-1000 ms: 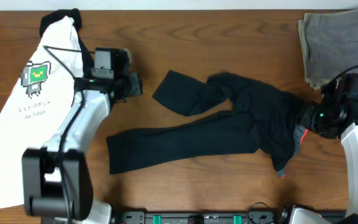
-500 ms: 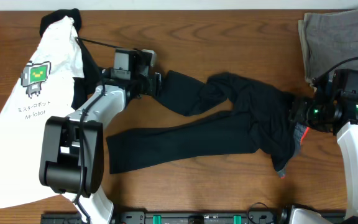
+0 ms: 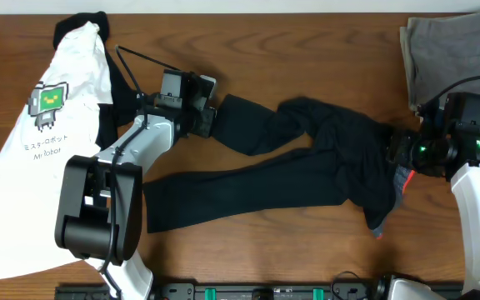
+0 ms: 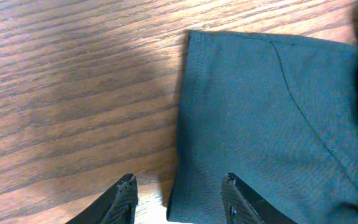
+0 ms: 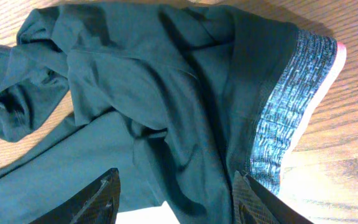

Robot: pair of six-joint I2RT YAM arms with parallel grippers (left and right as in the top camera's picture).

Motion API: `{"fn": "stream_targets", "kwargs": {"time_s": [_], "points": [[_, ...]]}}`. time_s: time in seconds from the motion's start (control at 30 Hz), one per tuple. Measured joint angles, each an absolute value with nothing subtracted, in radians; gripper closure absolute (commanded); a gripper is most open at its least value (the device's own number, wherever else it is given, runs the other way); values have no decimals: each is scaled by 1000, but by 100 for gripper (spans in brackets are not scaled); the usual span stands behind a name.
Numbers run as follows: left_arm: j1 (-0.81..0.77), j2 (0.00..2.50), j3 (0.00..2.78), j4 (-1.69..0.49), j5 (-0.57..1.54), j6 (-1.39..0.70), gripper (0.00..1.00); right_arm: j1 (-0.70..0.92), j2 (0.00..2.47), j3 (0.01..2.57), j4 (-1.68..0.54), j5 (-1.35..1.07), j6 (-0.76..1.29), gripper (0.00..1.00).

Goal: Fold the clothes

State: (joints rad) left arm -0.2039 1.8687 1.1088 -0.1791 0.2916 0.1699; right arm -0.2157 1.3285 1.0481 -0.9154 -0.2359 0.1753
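The clothes, black trousers (image 3: 307, 167), lie rumpled across the middle of the table. One leg runs to the lower left; the other bends up to a hem at the upper left. My left gripper (image 3: 213, 117) is at that upper hem. In the left wrist view the left gripper (image 4: 178, 183) is open, its fingers either side of the hem's corner (image 4: 185, 124). My right gripper (image 3: 394, 154) hangs over the waist end. In the right wrist view the right gripper (image 5: 176, 183) is open above the black cloth, beside the grey, coral-edged waistband (image 5: 288, 118).
A white T-shirt with a green robot print (image 3: 32, 142) covers the left side of the table, dark cloth under its top. Folded grey-olive trousers (image 3: 448, 58) lie at the back right corner. Bare wood (image 3: 290, 50) shows behind the trousers.
My left arm has swung right, from beside the T-shirt to the upper leg's hem, and its jaws have opened. The right gripper has shifted only slightly at the waistband.
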Motion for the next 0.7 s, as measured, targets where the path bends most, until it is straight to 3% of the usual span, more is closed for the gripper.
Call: {"fn": "stream_targets", "kwargs": {"time_s": [0.37, 0.5, 0.57, 0.7], "points": [[-219, 1932, 1109, -204, 281, 196, 56, -216, 1328, 1048, -916, -236, 175, 44], [-223, 1936, 1109, -210, 279, 204, 72, -216, 1328, 1048, -916, -236, 175, 44], [-228, 1936, 1109, -214, 277, 201, 90, -216, 1328, 1048, -915, -236, 175, 44], [-244, 1936, 1109, -207, 274, 198, 94, -216, 1328, 1048, -915, -236, 175, 44]]}}
